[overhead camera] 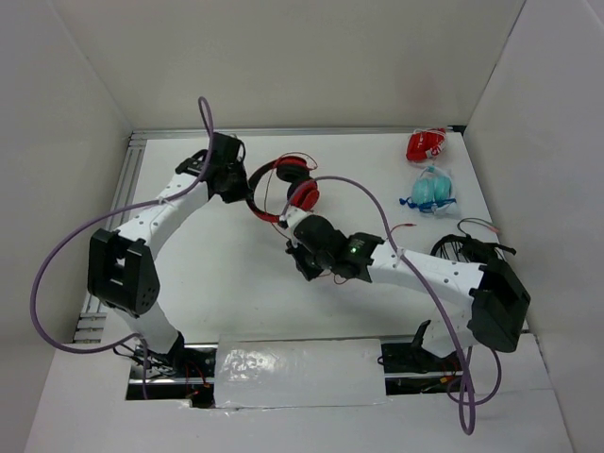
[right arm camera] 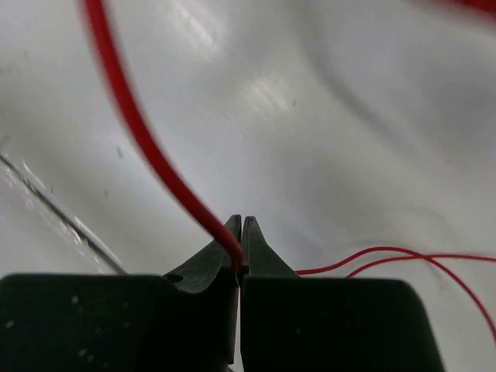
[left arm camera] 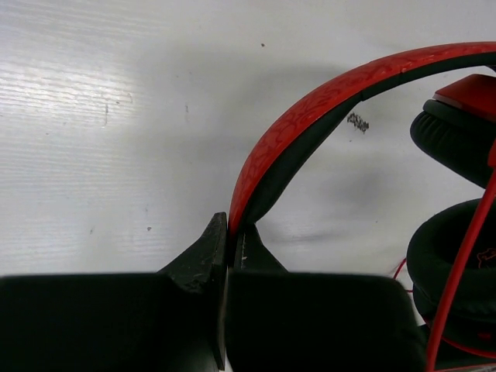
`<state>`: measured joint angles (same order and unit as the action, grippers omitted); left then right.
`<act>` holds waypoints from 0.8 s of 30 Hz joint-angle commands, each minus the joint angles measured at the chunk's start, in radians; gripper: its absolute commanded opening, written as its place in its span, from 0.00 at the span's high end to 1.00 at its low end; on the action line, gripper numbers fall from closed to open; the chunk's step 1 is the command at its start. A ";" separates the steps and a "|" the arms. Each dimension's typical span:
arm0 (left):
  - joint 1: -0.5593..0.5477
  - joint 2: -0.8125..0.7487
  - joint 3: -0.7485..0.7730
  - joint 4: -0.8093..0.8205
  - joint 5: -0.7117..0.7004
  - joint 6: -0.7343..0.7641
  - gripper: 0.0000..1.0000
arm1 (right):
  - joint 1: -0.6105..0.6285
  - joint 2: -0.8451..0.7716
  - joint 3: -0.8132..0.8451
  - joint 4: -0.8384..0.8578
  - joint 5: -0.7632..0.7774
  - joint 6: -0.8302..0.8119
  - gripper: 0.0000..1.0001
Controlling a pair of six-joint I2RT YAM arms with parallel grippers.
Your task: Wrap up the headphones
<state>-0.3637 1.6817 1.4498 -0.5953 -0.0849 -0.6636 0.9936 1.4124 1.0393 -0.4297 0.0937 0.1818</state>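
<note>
My left claw (left arm camera: 230,232) is clenched on the headphones (overhead camera: 283,189), its tips pinching the red headband (left arm camera: 310,108) low on the arch, on the side away from the ear cups. The headphones sit toward the far middle of the bench (left arm camera: 116,116); the shadow under the band suggests they are held a little off it, though I cannot be sure. My right claw (right arm camera: 241,225) is just on the near side of the headphones, closed on their thin red cable (right arm camera: 155,163), which rises from between the tips and sweeps up and away. One run of cable crosses in front of the black ear pads (left arm camera: 449,256), but I cannot tell whether that is a finished turn or only a strand hanging past. More cable lies slack on the bench beside my right claw in two thin lines. My judgement is that the wrapping is at an early stage: both grips are set, band steadied and cable in hand, while most of the winding and the tucking of the loose end are left to do.
</note>
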 commanded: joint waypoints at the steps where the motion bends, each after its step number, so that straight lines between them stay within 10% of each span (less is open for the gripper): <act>1: 0.081 -0.088 0.031 0.089 0.144 -0.074 1.00 | 0.017 -0.068 -0.115 0.193 -0.115 -0.010 1.00; 24: 0.252 -0.387 -0.115 0.313 0.632 0.025 1.00 | -0.114 -0.204 -0.421 0.503 -0.147 0.165 1.00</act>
<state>-0.1020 1.3750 1.3457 -0.4229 0.3885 -0.6594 0.9230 1.2449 0.5968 -0.0353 0.0048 0.3653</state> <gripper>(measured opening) 0.077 0.022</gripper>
